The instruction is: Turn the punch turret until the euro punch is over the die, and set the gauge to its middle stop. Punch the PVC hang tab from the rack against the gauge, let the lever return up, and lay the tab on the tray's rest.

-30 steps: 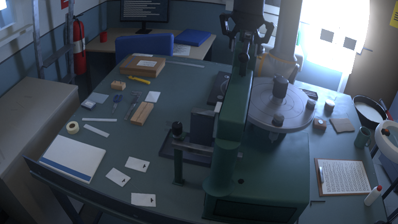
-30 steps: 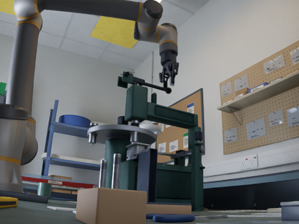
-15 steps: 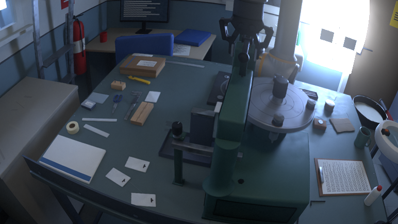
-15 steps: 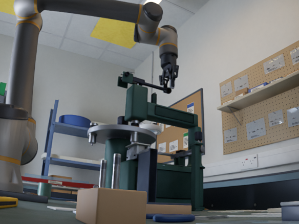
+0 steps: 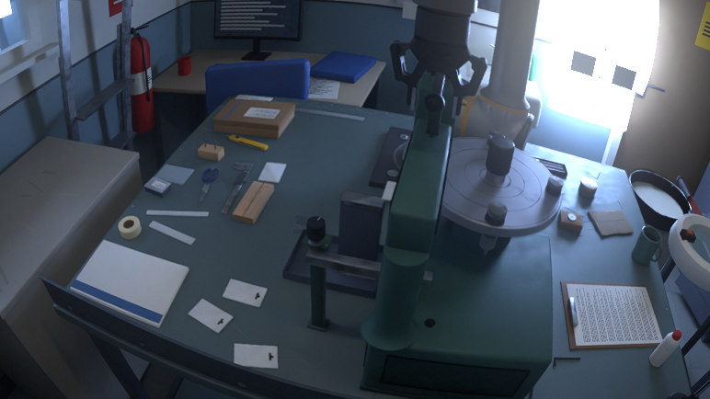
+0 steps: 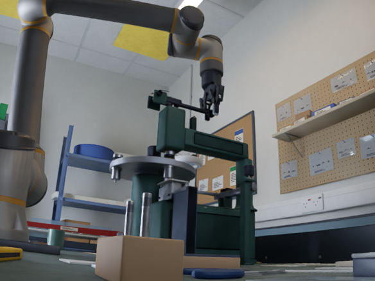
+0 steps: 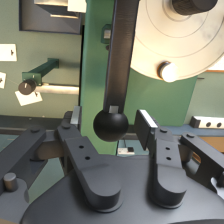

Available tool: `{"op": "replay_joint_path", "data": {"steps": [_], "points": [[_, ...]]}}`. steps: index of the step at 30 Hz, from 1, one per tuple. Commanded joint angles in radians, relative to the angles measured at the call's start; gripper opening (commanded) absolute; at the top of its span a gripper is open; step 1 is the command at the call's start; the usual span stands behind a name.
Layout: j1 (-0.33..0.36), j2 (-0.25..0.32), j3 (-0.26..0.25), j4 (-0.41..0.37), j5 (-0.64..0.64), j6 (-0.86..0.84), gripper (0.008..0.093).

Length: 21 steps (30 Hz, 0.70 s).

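Note:
The lever's black ball knob (image 7: 110, 125) sits between the fingers of my gripper (image 7: 110, 120), high above the green punch press (image 5: 417, 208). The lever (image 6: 186, 107) stands raised, reaching out from the top of the press frame. The grey punch turret (image 5: 499, 186) lies beside the frame, with its black centre knob (image 5: 499, 154) and several punches under the rim. The gauge knob (image 5: 316, 229) sits on a green post at the front of the press. A white tab (image 5: 389, 191) stands by the dark block (image 5: 360, 223) at the die. The gripper (image 5: 436, 101) is open and holds nothing.
Behind the bench stand a desk with a monitor (image 5: 257, 20) and a blue chair (image 5: 257, 79). Loose white tabs (image 5: 244, 293) lie at the bench front. A cardboard box (image 5: 253, 117), scissors and a wood block (image 5: 253, 201) lie to the left. A clipboard (image 5: 613, 315) lies to the right.

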Motion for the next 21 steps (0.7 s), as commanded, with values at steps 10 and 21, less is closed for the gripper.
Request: {"op": "replay_joint_path", "data": {"steps": [10,21], "points": [[0.0,0.0,-0.001,0.0,0.0,0.0,0.055],[0.0,0.0,-0.001,0.0,0.0,0.0,0.033]]}}
